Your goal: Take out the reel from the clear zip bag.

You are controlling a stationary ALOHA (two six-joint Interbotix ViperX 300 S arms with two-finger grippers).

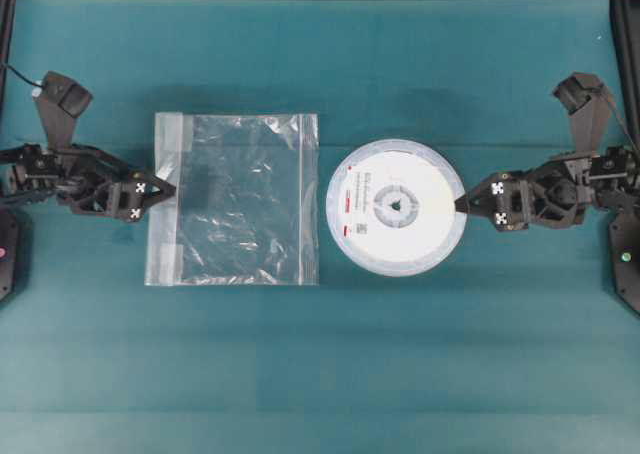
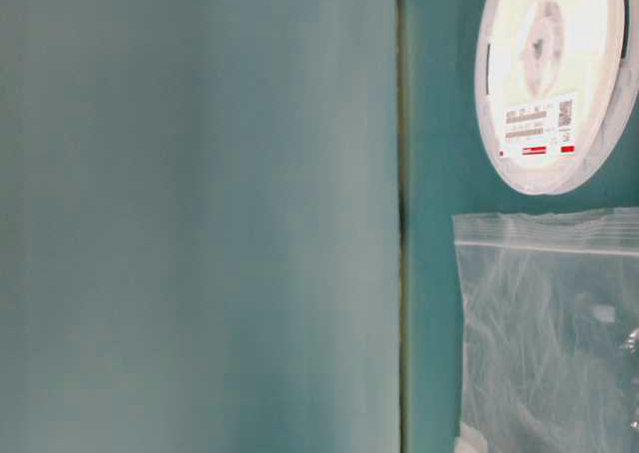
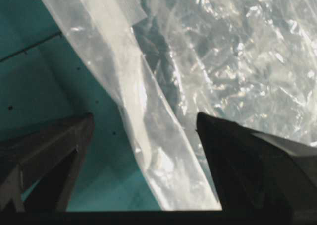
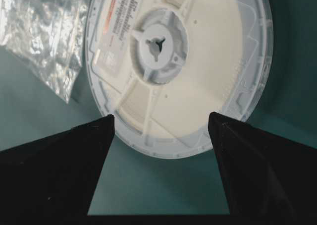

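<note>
The reel [image 1: 396, 206] lies flat on the teal table, outside the clear zip bag [image 1: 240, 199] and just right of it. Its white label with a red stripe faces up [image 2: 539, 124]. The bag lies flat and looks empty, with a whitish band along its left edge [image 3: 148, 136]. My left gripper [image 1: 170, 186] is open at that left edge, and the band runs between its fingers [image 3: 144, 118]. My right gripper [image 1: 462, 204] is open at the reel's right rim, gripping nothing [image 4: 161, 117]. The reel's grey hub [image 4: 157, 44] shows in the right wrist view.
Both arm bases stand at the table's left [image 1: 8, 254] and right [image 1: 625, 264] edges. A dark seam [image 2: 401, 214] runs down the table-level view, left of the reel [image 2: 554, 74] and the bag [image 2: 559, 323].
</note>
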